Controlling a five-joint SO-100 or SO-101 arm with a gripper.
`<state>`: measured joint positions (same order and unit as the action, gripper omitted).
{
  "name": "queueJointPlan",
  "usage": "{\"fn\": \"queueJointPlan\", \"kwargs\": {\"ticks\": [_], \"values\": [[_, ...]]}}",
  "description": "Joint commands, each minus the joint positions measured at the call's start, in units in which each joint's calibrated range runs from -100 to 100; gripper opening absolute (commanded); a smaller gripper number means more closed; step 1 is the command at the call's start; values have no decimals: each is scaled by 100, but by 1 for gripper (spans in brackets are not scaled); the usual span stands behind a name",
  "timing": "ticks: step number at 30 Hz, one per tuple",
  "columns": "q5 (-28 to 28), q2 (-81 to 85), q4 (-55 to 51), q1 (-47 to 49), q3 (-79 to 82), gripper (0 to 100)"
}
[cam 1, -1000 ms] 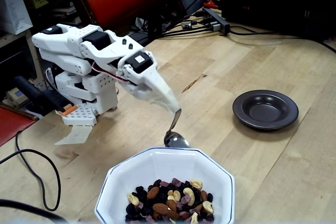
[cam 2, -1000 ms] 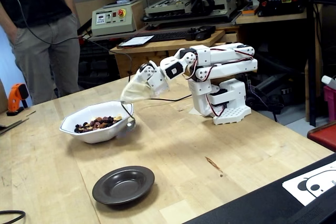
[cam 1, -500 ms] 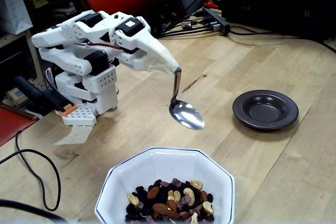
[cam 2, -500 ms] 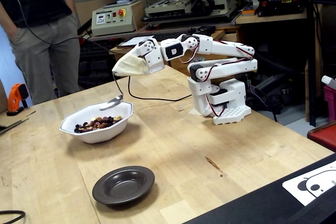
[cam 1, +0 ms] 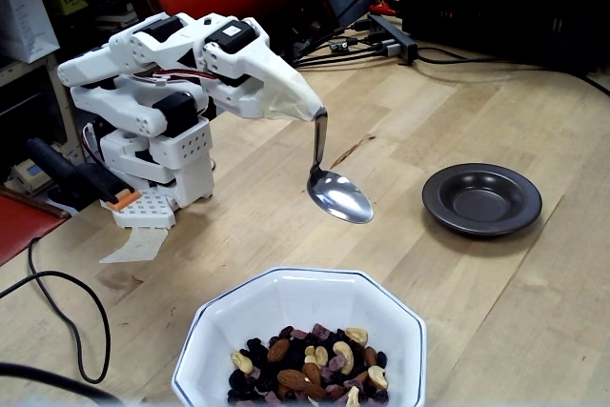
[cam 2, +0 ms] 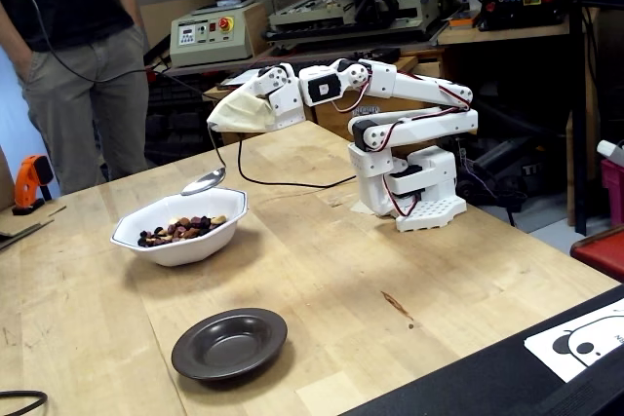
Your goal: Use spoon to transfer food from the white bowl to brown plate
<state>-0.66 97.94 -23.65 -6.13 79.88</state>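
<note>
The white arm holds a shiny metal spoon (cam 1: 337, 194) (cam 2: 204, 180) by its handle, with the gripper (cam 1: 311, 111) (cam 2: 216, 125) shut on it under a pale cloth-like cover. The spoon hangs handle up, its oval bowl empty, in the air above and just behind the far rim of the white bowl (cam 1: 214, 326) (cam 2: 195, 246). Food (cam 1: 308, 365) (cam 2: 179, 229), a mix of almonds, cashews and dark bits, lies in the white bowl. The brown plate (cam 1: 482, 199) (cam 2: 230, 342) sits empty on the wooden table, apart from the bowl.
The arm's white base (cam 1: 157, 193) (cam 2: 419, 202) stands on the table. A black cable (cam 1: 67, 326) loops at the table's left edge in a fixed view. A person (cam 2: 78, 56) stands behind the table, with benches and machines beyond. A black box (cam 2: 507, 377) covers the near corner.
The arm lifted the spoon from low behind the bowl's rim up into the air over the last second. Since half a second ago it rose slightly more. Bowl and plate stayed put.
</note>
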Motion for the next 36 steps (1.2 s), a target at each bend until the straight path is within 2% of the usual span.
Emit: {"fn": "queueJointPlan", "kwargs": {"ticks": [1,26,36], "values": [[-5,52,135,-39,-386,4],[-5,18,80,-76,-723,4],[-29,-2087,143,-1328,-1493,4]]}}
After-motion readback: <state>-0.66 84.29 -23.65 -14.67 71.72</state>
